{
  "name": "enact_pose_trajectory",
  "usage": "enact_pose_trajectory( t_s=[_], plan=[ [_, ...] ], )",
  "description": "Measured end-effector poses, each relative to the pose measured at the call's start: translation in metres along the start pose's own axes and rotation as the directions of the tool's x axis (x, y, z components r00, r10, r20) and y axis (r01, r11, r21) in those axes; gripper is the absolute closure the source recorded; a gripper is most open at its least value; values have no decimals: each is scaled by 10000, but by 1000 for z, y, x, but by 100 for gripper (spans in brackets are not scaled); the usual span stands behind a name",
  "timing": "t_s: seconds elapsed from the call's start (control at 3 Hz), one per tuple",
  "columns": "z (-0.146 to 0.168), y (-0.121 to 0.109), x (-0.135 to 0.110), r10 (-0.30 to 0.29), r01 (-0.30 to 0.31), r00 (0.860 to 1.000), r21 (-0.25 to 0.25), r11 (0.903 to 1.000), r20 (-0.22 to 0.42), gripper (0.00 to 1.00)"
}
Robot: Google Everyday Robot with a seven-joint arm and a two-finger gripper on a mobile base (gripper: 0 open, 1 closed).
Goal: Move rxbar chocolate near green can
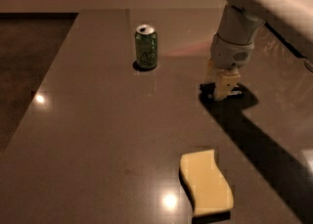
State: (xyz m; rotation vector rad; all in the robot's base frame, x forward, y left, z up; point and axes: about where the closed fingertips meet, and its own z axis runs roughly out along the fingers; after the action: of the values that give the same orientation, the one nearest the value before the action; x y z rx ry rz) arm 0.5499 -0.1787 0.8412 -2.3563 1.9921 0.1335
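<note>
Black-wrapped rxbar chocolate (233, 92) lies on the surface (98, 120) right under your pincer (219, 93) | grip: cannot tell | green can (146, 47) well apart, left of pincer | risk: the slick, flat wrapper may slip free, or your approach may topple the can

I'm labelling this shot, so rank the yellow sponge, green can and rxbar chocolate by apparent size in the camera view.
1. yellow sponge, helped by being nearest the camera.
2. green can.
3. rxbar chocolate, rank unsure: only a dark sliver shows beneath the gripper, which sits over it, right of the can.
</note>
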Motion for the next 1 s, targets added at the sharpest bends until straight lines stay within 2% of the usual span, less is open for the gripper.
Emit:
enact_pose_trajectory(
  t_s=[0.33,0.67,1.0],
  plan=[
    [0,0,0,0,0,10000,0,10000,0,100],
    [-15,-18,-34,-59,47,9987,232,9997,515,100],
    [-25,-47,-67,141,-178,9936,325,9993,1117,100]
  ],
)
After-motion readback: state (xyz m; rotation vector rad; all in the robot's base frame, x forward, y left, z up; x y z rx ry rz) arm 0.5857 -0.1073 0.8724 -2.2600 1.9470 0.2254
